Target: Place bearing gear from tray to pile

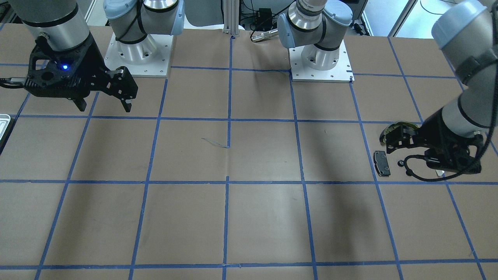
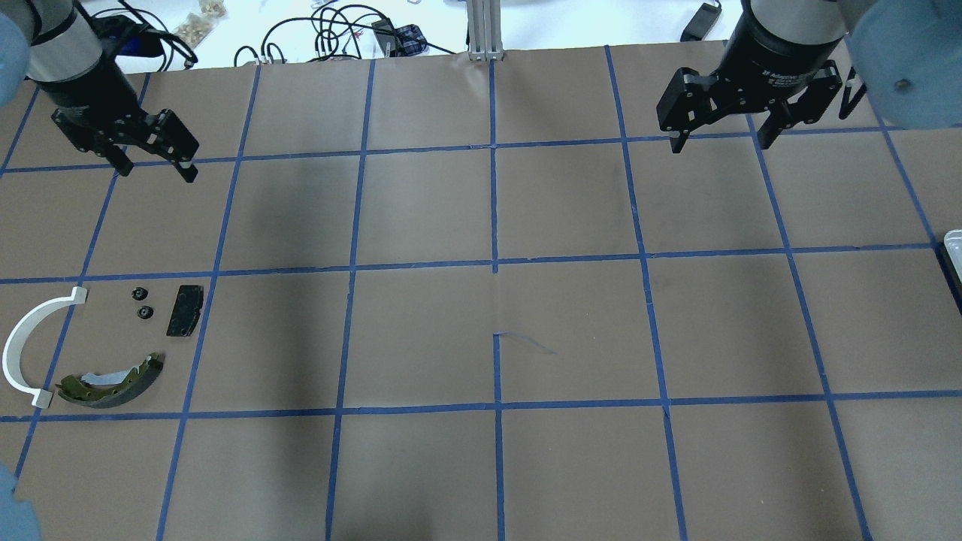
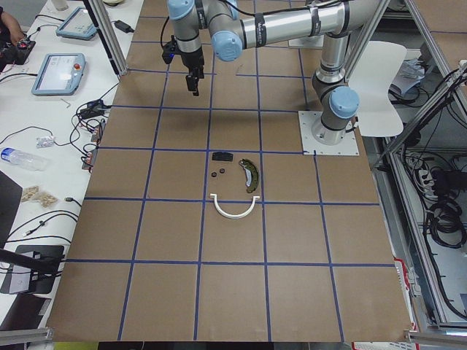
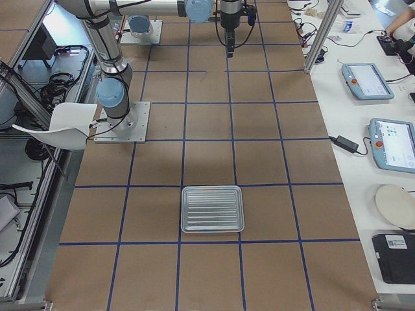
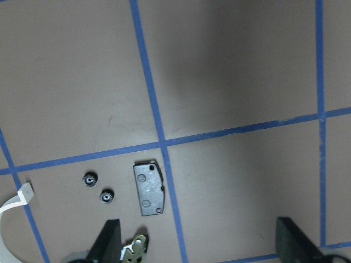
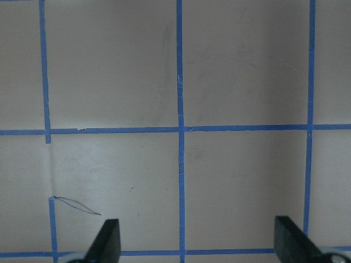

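Two small black bearing gears [image 2: 138,293] [image 2: 144,312] lie on the table in the pile, beside the black pad [image 2: 185,309], the white plastic arc [image 2: 30,346] and the olive-gold brake shoe [image 2: 113,379]. The left wrist view shows the gears [image 5: 89,178] [image 5: 106,195] and the pad [image 5: 149,189] below. My left gripper [image 2: 154,158] is open and empty, raised beyond the pile. My right gripper [image 2: 721,139] is open and empty over bare table. The whitish-silver tray [image 4: 213,208] holds nothing; only its corner [image 2: 954,248] shows in the overhead view.
Brown paper with a blue tape grid covers the table. Both arm bases [image 1: 138,58] [image 1: 321,62] stand on white plates at the robot's side. Cables and tablets [image 3: 62,73] lie on the side bench past the far edge.
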Controlling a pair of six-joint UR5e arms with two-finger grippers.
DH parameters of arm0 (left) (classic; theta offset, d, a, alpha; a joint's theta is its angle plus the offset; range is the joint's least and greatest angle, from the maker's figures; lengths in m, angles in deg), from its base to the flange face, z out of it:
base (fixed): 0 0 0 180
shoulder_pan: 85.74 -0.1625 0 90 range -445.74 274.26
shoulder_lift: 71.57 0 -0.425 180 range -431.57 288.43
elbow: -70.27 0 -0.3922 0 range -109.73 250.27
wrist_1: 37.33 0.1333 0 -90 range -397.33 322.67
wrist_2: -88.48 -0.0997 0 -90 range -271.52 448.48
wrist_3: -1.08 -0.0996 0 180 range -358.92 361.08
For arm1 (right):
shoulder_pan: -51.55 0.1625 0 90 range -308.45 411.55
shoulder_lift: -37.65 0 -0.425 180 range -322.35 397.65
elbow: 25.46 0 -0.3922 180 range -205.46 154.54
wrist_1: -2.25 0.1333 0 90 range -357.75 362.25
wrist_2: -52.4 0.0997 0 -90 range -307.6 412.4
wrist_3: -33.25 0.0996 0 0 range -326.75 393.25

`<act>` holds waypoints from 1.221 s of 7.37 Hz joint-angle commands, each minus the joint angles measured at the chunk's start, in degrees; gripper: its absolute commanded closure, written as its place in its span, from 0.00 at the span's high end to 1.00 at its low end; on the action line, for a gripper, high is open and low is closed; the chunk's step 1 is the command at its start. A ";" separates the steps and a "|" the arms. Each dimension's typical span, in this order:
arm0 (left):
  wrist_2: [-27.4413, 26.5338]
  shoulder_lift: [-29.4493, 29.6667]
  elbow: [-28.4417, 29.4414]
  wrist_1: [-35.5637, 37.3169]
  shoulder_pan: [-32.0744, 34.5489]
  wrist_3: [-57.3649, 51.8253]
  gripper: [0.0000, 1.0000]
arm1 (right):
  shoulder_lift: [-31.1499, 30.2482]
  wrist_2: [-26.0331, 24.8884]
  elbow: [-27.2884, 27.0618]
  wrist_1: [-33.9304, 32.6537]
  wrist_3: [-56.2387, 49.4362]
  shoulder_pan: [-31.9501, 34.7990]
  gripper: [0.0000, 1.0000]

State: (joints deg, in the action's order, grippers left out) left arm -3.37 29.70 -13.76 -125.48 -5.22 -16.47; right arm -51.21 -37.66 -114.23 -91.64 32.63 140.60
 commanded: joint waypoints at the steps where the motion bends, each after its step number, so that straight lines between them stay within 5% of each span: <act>1: 0.27 -4.39 -4.09 -0.19 4.64 3.23 1.00 | 0.00 -0.02 0.00 -0.07 0.00 -0.02 1.00; 4: 0.44 -13.61 -13.52 2.19 6.41 8.31 1.00 | 0.00 -0.02 0.00 -0.07 0.00 -0.11 1.00; 9: 2.47 -14.79 -13.09 -1.94 6.50 7.62 1.00 | 0.00 0.07 0.00 -0.16 0.00 -0.11 1.00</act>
State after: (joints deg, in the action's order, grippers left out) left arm -1.07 14.52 -26.68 -126.95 1.28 -8.83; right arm -51.21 -37.61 -114.23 -91.79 32.64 140.49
